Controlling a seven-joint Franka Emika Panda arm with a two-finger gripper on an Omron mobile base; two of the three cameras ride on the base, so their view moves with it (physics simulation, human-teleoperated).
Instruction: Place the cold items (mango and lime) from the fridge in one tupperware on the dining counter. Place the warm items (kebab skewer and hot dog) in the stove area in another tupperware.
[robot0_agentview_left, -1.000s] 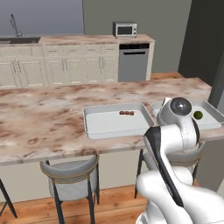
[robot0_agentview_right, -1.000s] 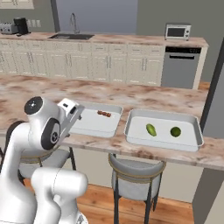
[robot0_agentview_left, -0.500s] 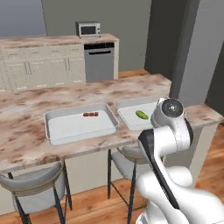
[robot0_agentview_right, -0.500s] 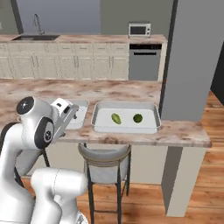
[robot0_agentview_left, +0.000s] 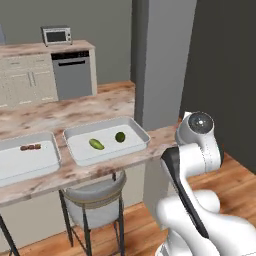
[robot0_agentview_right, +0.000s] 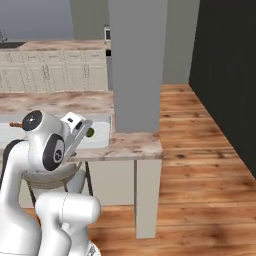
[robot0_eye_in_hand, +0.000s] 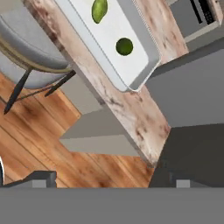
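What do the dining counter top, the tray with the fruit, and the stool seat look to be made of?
Dining counter: polished stone, going by the brown-and-cream marbling. Tupperware holding the mango and lime: smooth matte pale grey, probably plastic. Stool: grey padded-looking seat, thin dark legs, likely metal.

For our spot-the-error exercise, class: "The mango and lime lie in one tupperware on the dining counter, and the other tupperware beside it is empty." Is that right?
Not quite. The mango and lime do lie together in one tupperware on the dining counter, but the other tupperware is not empty: the left base view shows a small dark skewer-like item in it.
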